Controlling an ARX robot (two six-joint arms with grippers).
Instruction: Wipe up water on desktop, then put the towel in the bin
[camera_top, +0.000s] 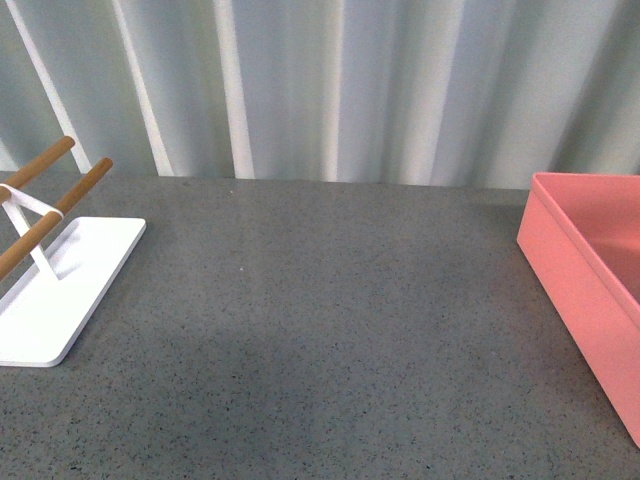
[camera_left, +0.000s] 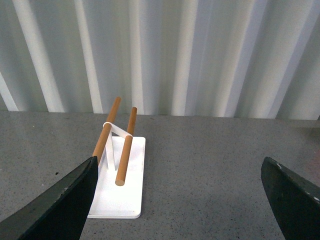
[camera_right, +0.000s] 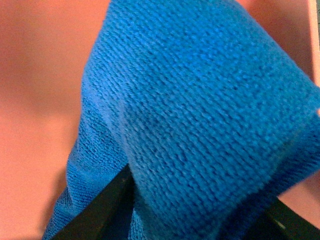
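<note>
Right wrist view: right pincer (camera_right: 195, 215) grips towel (camera_right: 200, 110) over bin (camera_right: 35, 100); left pincer (camera_left: 179, 167) wide, empty.

Front view overlooks the desktop (camera_top: 330, 340). Left wrist view, lower, shares its rack (camera_left: 120, 202). Right wrist view hugs the towel (camera_right: 200, 115).

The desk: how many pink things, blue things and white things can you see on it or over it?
Pink: 1, the bin
Blue: 1, the towel
White: 1, the stand with brown bars
Total: 3
</note>
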